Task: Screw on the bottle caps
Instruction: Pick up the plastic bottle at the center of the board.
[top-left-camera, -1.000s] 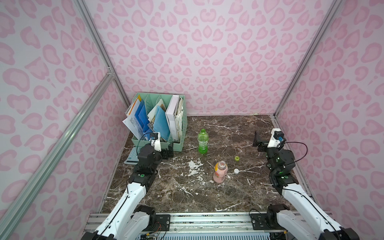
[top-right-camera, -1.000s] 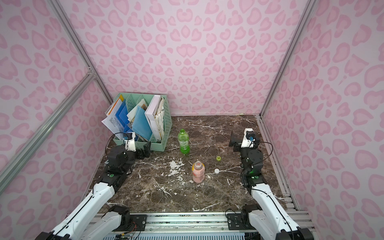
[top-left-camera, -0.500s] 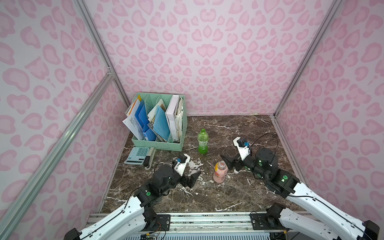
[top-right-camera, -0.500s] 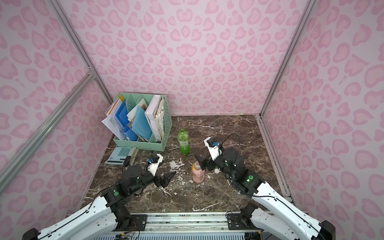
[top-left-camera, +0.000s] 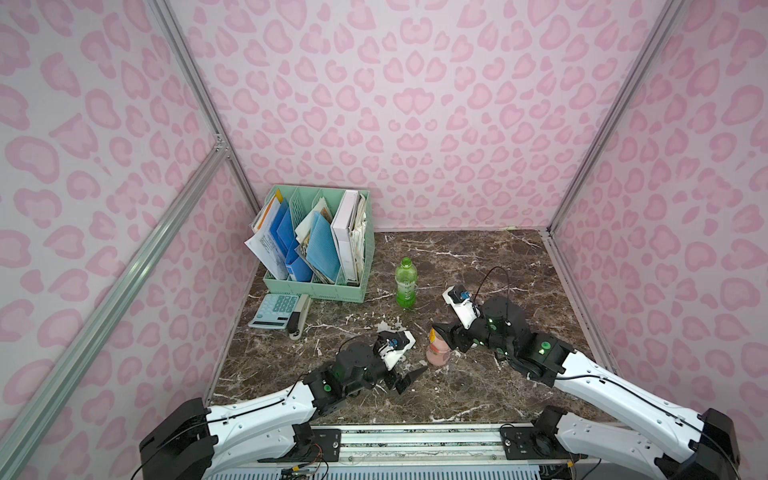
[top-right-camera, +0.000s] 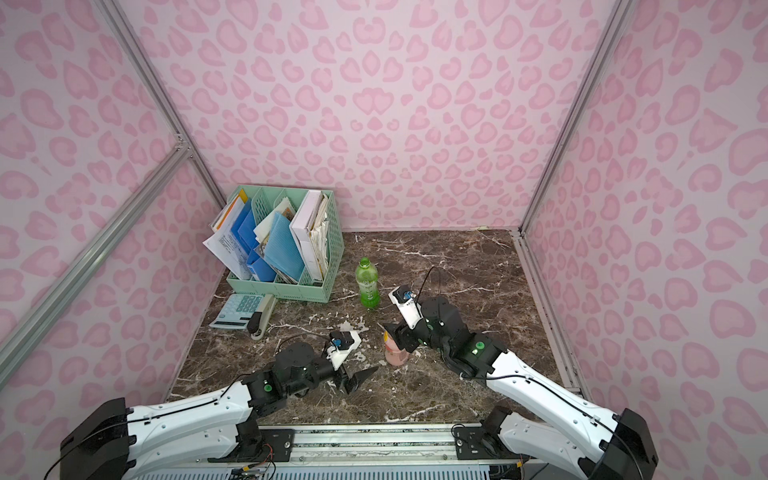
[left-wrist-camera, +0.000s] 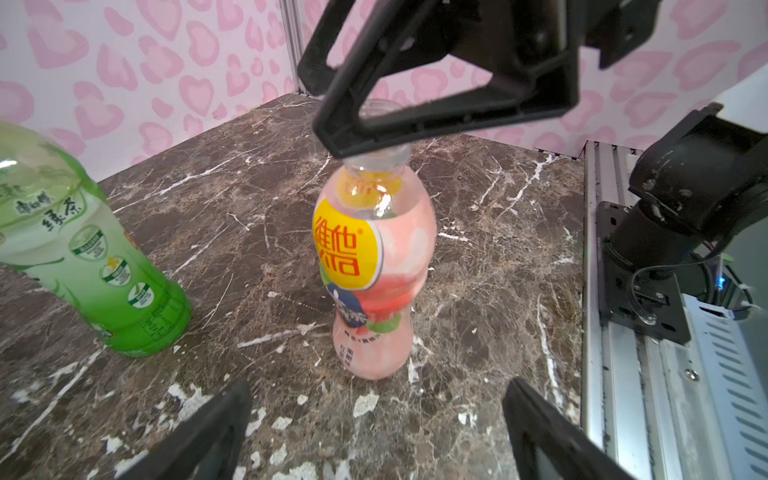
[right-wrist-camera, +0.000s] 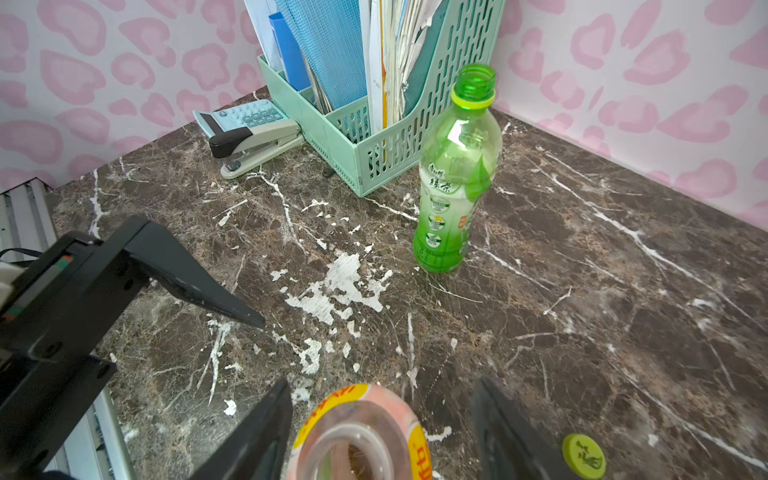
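You are looking into a robot lab booth that is standing in for an office desk. Pink heart-print wall panels (top-left-camera: 415, 104) are sitting in bare aluminium framing (top-left-camera: 194, 83), and the left arm (top-left-camera: 257, 415) and right arm (top-left-camera: 623, 395) are rising from a metal rail (top-left-camera: 415, 434) along the front edge of a marble-pattern tabletop (top-left-camera: 478, 266). Toward the back, a mint-green file organizer (top-left-camera: 316, 291) is holding folders and papers, with a calculator (top-left-camera: 276, 311) and a stapler (top-left-camera: 300, 316) lying just beside it.
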